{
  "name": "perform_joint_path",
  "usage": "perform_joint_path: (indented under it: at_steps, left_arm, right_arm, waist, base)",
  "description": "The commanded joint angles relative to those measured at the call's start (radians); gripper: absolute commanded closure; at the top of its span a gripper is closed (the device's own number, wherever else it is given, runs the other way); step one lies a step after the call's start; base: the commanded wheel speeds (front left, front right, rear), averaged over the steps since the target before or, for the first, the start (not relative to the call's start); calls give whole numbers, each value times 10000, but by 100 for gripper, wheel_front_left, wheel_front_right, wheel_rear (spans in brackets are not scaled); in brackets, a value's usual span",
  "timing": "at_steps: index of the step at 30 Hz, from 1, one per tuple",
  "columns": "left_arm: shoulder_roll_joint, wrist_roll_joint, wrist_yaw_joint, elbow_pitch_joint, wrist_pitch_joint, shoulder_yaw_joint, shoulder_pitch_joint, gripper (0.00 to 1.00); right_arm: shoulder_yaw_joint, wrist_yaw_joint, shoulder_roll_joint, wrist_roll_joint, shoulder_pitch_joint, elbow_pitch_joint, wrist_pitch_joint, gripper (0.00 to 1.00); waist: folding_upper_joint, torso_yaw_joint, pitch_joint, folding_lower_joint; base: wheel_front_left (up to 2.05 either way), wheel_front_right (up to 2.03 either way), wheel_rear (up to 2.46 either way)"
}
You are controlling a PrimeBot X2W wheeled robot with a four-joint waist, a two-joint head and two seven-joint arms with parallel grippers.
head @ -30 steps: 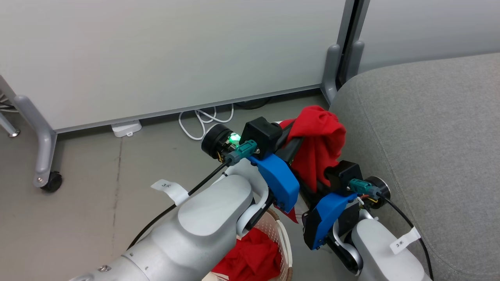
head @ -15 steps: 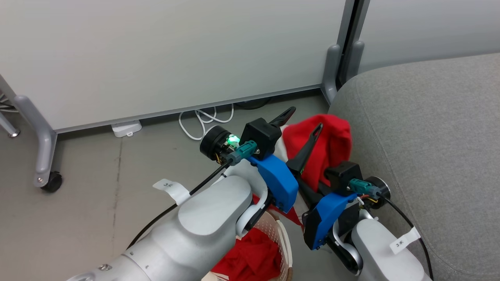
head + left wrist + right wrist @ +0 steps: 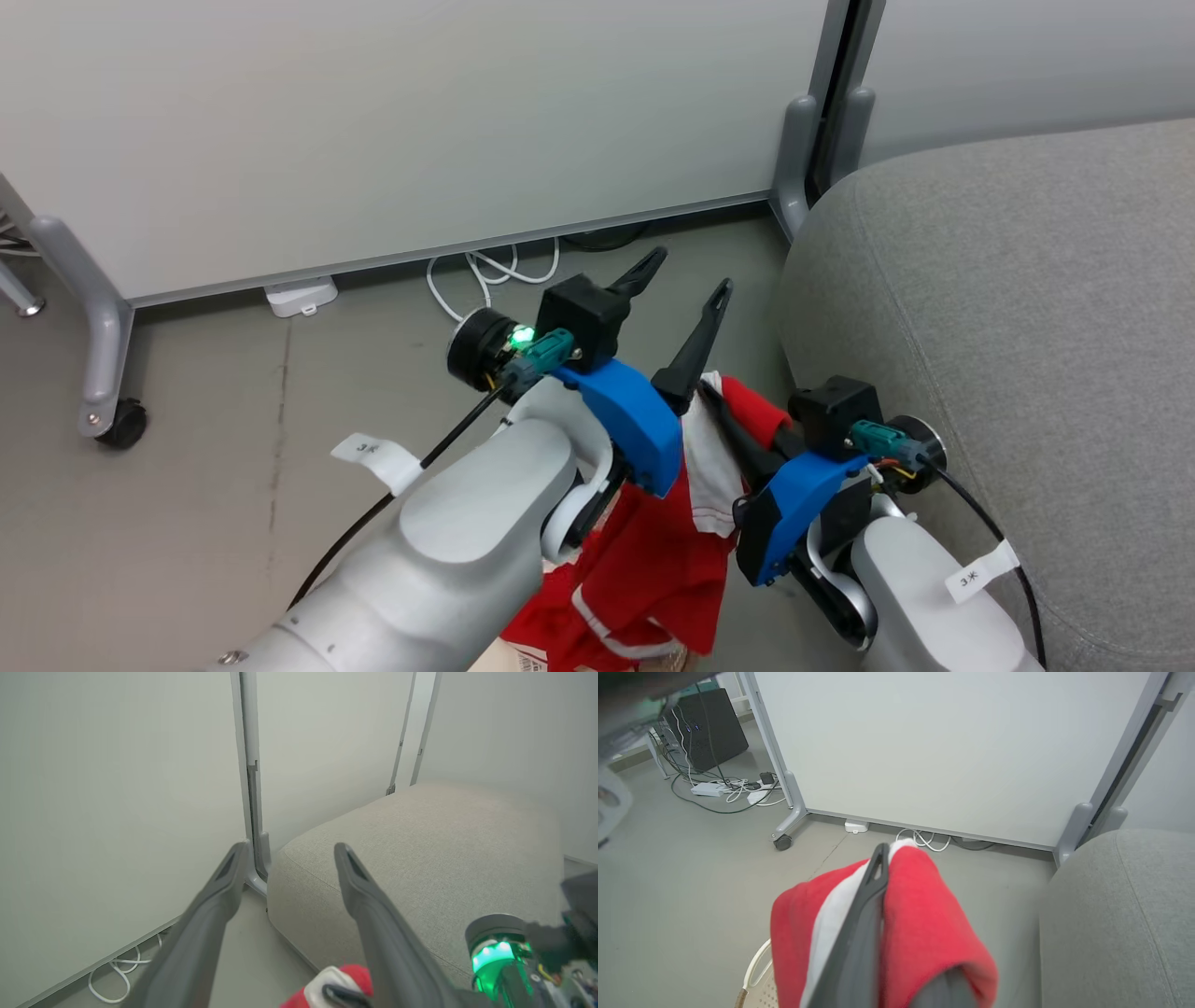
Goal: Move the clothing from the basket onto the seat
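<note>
Holding the red garment (image 3: 653, 560), clamped in the right gripper (image 3: 733, 415), over the basket (image 3: 752, 963) before swinging onto the grey seat cushion (image 3: 1008, 308), left gripper (image 3: 691, 271) hanging spread and empty.

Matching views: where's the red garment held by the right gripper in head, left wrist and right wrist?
Head view: the red garment hangs low centre, between the arms, from the right gripper.
Left wrist view: a small red-and-white bit at the bottom edge, centre.
Right wrist view: lower centre, draped over the fingers.
Shared landmark: the grey seat, toward the right in all three.
</note>
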Motion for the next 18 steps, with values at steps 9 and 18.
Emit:
perform_joint_path:
  at_steps: [9, 18]
  left_arm:
    - [1095, 912, 55, -1305, -30, 2064, 1873, 0]
    - [2120, 2369, -30, -3431, -29, 4540, 4451, 0]
  right_arm:
    - [-962, 5, -28, -363, 437, -586, -64, 100]
    - [-1713, 5, -27, -733, 1065, -1352, 213, 100]
  waist:
    - [0, 62, 171, 1]
    - [0, -7, 176, 1]
  base:
    - [0, 0, 0]
    - [0, 0, 0]
